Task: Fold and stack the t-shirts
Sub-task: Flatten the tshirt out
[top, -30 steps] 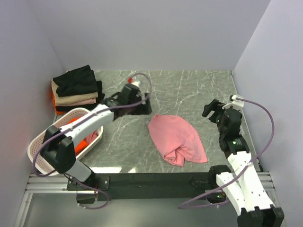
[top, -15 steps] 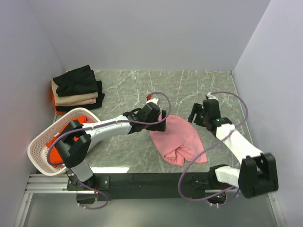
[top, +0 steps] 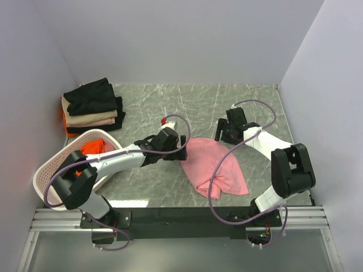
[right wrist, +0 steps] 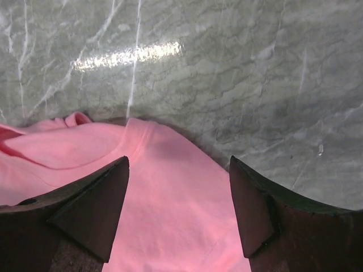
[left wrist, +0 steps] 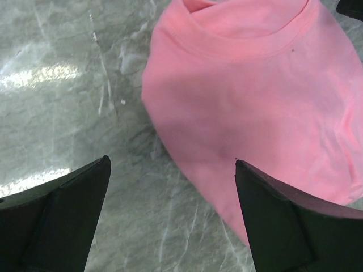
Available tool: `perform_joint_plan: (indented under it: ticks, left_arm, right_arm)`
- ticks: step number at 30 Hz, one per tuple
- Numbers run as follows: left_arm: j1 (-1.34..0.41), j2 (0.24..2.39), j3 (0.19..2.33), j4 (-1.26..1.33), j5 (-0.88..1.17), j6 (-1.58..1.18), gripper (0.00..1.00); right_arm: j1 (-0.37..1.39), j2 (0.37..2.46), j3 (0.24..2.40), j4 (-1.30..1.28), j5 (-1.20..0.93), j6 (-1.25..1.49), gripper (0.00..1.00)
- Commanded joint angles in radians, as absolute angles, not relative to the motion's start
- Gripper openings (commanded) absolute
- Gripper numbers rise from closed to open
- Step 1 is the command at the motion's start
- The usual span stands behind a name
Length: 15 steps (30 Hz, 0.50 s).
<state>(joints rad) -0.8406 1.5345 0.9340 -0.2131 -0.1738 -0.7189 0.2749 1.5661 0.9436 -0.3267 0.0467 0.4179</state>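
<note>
A light pink t-shirt (top: 212,164) lies crumpled on the marble table, collar toward the back. My left gripper (top: 180,152) is open just above the shirt's left edge; the left wrist view shows the pink cloth (left wrist: 255,90) between and beyond its black fingers (left wrist: 62,209). My right gripper (top: 222,136) is open over the shirt's far right edge near the collar; the right wrist view shows the pink cloth (right wrist: 170,198) between its fingers (right wrist: 91,209). A stack of folded shirts (top: 92,109), black on beige with orange-red below, sits at the back left.
A white perforated basket (top: 57,170) at the left holds orange-red cloth (top: 92,152). Grey walls stand on three sides. A purple cable loops from the right arm over the shirt's right side.
Both grippers have closed in on the pink shirt: the left moved down-left to its left edge, the right reached further left to its far right edge.
</note>
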Motion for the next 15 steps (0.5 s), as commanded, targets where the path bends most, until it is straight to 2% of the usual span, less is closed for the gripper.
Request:
perform_joint_plan:
  ticks: [1, 15]
  left_arm:
    - [-0.830, 1.470, 0.902, -0.175, -0.176, -0.744, 0.97]
    - [-0.818, 1.361, 0.894, -0.238, -0.201, -0.726, 0.99]
  right_arm:
    - [0.275, 1.574, 0.963, -0.347, 0.022, 0.397, 0.78]
    - [0.275, 1.684, 0.976, -0.345, -0.077, 0.338, 0.71]
